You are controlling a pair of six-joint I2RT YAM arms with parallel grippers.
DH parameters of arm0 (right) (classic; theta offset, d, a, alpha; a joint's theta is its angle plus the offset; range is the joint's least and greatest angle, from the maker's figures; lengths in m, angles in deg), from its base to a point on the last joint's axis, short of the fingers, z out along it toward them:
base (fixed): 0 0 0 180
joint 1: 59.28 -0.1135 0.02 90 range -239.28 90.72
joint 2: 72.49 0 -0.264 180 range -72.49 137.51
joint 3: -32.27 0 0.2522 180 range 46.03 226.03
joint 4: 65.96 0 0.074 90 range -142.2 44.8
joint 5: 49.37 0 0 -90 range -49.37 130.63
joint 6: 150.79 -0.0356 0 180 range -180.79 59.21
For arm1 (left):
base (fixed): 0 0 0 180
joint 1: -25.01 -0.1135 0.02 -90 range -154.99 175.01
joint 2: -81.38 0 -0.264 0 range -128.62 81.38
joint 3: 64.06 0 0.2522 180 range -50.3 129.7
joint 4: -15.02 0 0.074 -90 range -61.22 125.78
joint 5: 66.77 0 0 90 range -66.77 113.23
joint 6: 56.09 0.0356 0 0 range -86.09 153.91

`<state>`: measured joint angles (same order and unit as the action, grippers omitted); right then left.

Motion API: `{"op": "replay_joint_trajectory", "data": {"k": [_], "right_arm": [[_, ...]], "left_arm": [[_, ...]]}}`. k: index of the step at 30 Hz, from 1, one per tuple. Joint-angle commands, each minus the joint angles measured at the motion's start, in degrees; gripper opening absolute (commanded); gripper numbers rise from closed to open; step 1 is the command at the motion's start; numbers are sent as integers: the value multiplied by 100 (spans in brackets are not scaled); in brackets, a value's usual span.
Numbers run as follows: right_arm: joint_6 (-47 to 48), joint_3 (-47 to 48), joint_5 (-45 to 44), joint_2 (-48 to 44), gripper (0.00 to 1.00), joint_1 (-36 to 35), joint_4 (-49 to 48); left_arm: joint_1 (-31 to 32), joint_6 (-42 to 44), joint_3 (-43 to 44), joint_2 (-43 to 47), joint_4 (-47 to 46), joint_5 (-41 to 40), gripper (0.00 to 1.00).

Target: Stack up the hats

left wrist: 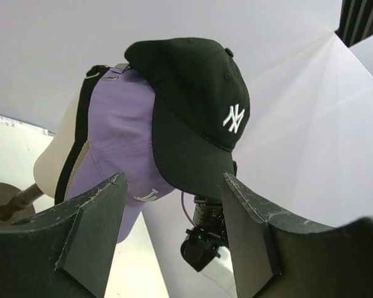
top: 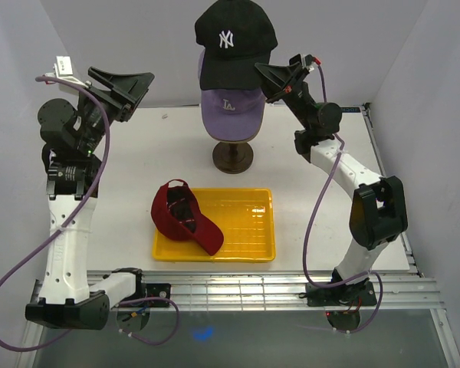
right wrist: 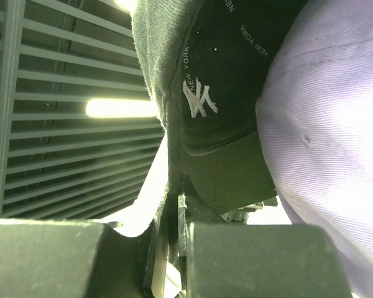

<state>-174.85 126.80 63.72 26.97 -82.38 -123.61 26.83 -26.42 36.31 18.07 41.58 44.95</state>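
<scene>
Underneath all: white flat table [top: 138,153]. Near its front edge: yellow rectangular plastic tray [top: 245,222]. Behind tray: cream egg-shaped mannequin head [left wrist: 53,155]; wears lavender fabric cap [top: 230,111] with black fabric "NY" cap [top: 234,38] on top. Across tray's left rim: red fabric cap [top: 185,217]; lies opening-up. Left of head: left gripper [top: 134,86]; jaws wide apart, holds nothing. At black cap's brim: right gripper [top: 267,73]; closed, apparently pinches brim edge.

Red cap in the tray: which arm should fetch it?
Likely left: the left gripper is open and empty, and the red cap lies toward its side. The right gripper is shut on the black cap's brim.
</scene>
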Motion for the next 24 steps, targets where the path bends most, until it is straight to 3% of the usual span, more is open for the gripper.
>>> {"op": "replay_joint_trajectory", "data": {"k": [1, 8, 15, 24], "right_arm": [[-1373, 18, 55, 12, 8, 24, -891], [-1461, -97, 125, 100, 8, 24, -1102], [-1549, -123, 134, 170, 8, 33, -1190], [-1619, 0, 178, 241, 8, 42, -1243]], "left_arm": [[-16, -57, -65, -225, -418, 578, 73], [177, -461, -56, -910, -1111, 1545, 75], [617, -470, 268, -1622, -1419, 1801, 76], [767, -672, 260, -1887, -1815, 1871, 75]]}}
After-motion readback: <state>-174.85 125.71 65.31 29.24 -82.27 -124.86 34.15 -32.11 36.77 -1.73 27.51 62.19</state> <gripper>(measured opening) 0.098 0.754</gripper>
